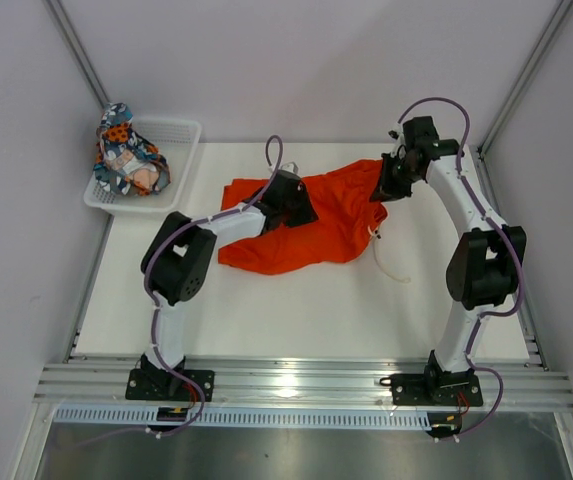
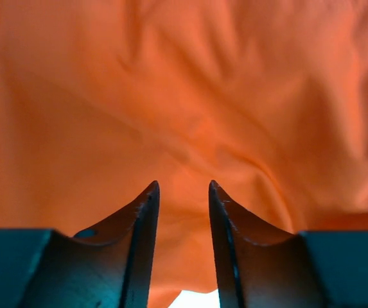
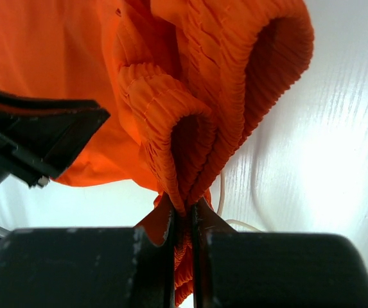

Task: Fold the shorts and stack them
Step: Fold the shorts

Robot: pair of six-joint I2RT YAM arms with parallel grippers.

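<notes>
Two pairs of shorts are in play, and neither looks folded yet. At far left, the printed shorts (image 1: 126, 155) sit bunched in the white basket (image 1: 184, 130), at the far left corner of the table (image 1: 296, 320), well apart from both arms. Toward the middle, the left gripper (image 2: 184, 187) is low over the left part of the orange shorts (image 1: 301, 245). Its jaws stand a little apart, with cloth just beyond the tips and nothing visibly pinched between them. The orange shorts lie spread but rumpled across the middle of the table. At their right end, the right gripper (image 3: 184, 208) has its jaws pressed together on the gathered elastic waistband, which bunches up in loops above the fingers. The white drawstring (image 1: 388, 262) trails on the table just right of the cloth. By my judgement the task is barely begun: the orange pair is only being arranged for a first fold, and the printed pair must then come out of the basket, be folded and be stacked with it
</notes>
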